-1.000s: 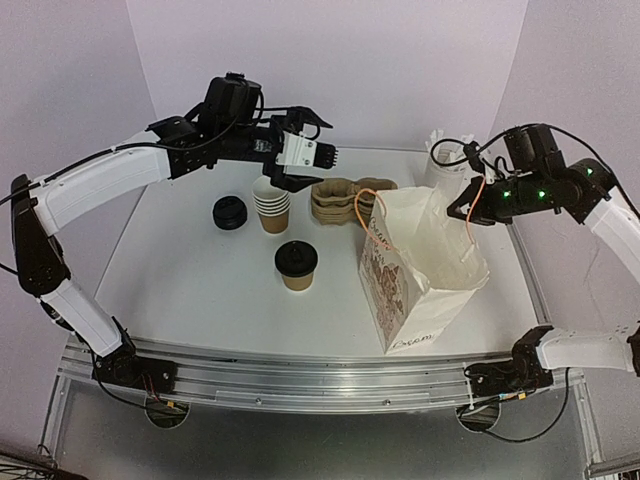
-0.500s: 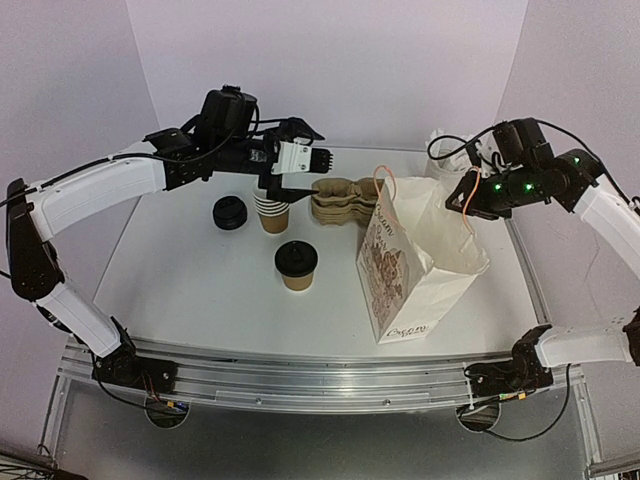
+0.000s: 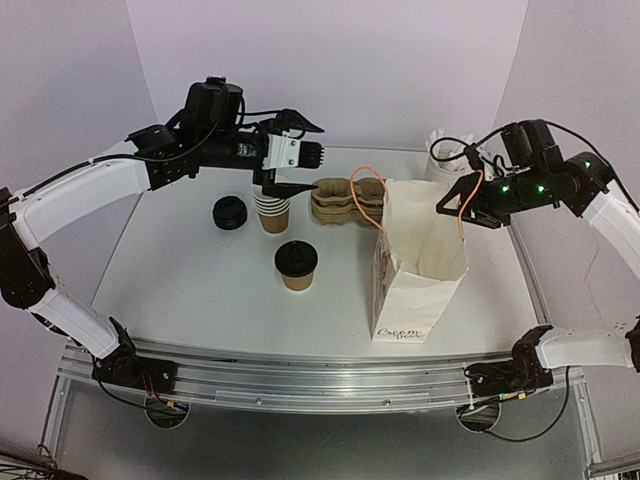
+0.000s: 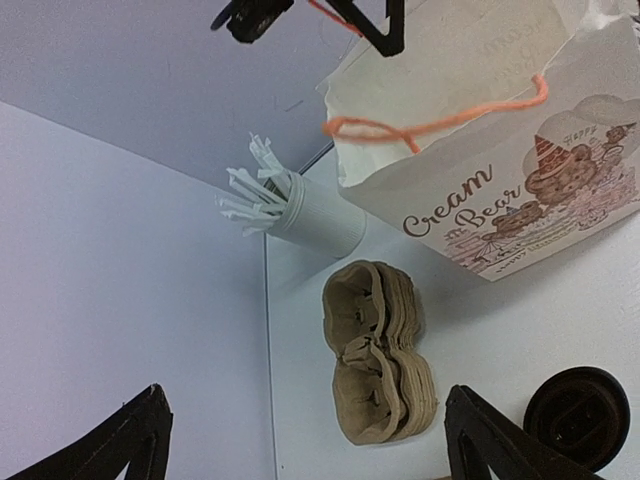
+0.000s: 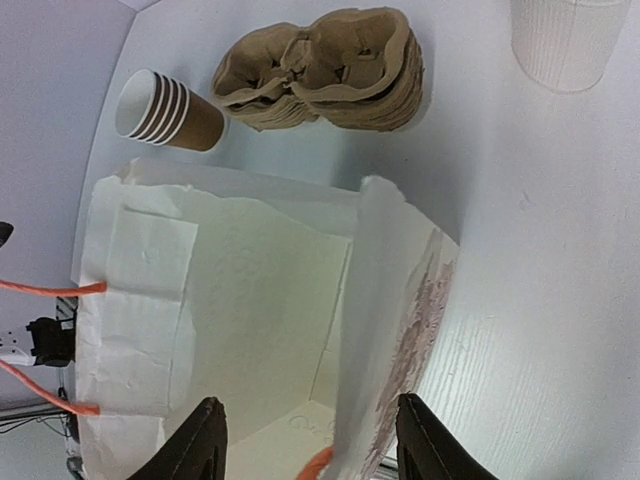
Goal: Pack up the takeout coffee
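Note:
The takeout coffee, a small brown cup under a black lid, stands on the white table left of the bag; its lid shows at the left wrist view's lower right. My left gripper hangs open by the brown pulp cup carriers, holding nothing. The white "Cream Bear" paper bag stands upright with its mouth open. My right gripper is open over the bag's far rim. One bag wall rises between its fingers without being pinched.
A stack of lidless brown cups and a stack of black lids stand behind the coffee. Brown pulp cup carriers lie behind the bag. A white holder of straws stands at the back right.
My right gripper has gone from shut to open, letting go of the bag, which has swung from tilted to upright. My left arm has drifted slightly left.

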Action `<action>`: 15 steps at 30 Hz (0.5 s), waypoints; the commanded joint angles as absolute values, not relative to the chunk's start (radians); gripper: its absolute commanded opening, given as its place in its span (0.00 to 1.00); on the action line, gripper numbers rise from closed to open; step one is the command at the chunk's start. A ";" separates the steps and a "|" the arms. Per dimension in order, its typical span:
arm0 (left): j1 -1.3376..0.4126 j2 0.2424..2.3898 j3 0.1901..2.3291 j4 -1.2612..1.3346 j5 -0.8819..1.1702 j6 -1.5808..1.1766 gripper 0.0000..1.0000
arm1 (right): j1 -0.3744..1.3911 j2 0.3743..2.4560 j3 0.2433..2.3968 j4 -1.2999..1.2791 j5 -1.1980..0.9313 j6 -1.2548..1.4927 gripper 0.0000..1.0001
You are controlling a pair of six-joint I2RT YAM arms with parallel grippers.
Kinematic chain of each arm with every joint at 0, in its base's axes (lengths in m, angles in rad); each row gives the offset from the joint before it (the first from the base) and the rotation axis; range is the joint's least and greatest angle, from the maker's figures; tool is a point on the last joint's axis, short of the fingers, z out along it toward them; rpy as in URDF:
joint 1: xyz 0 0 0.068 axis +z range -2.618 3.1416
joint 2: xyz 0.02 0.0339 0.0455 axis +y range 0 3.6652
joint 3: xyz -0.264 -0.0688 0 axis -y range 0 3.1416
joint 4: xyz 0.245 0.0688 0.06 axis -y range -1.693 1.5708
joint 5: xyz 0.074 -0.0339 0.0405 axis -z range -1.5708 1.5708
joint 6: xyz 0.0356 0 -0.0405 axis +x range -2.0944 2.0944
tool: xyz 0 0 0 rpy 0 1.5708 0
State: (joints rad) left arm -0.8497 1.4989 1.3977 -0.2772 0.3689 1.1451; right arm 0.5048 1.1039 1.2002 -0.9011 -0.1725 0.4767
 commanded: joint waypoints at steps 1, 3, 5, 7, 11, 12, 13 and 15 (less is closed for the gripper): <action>-0.879 1.434 1.361 -0.201 0.532 1.282 0.92 | 0.507 1.075 1.180 -0.890 -0.265 0.566 0.54; -0.889 1.435 1.341 -0.203 0.578 1.397 0.89 | 0.507 1.054 1.172 -0.888 -0.243 0.590 0.54; -0.892 1.457 1.337 -0.212 0.602 1.530 0.88 | 0.507 1.050 1.169 -0.889 -0.243 0.594 0.54; -0.893 1.483 1.345 -0.207 0.610 1.653 0.86 | 0.507 1.052 1.163 -0.890 -0.247 0.595 0.54; -0.894 1.530 1.355 -0.099 0.610 1.770 0.84 | 0.507 1.040 1.151 -0.890 -0.225 0.593 0.53; -0.897 1.534 1.350 -0.053 0.604 1.769 0.83 | 0.507 1.038 1.151 -0.889 -0.223 0.592 0.53; -0.900 1.535 1.345 -0.005 0.596 1.765 0.81 | 0.507 1.037 1.152 -0.889 -0.223 0.591 0.53; -0.904 1.529 1.327 0.071 0.594 1.765 0.80 | 0.507 1.039 1.155 -0.890 -0.228 0.588 0.53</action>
State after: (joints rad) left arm -0.8965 1.5309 1.3425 -0.1320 0.5762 1.6755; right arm 0.5049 1.0533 1.1565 -0.8993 -0.2253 0.5819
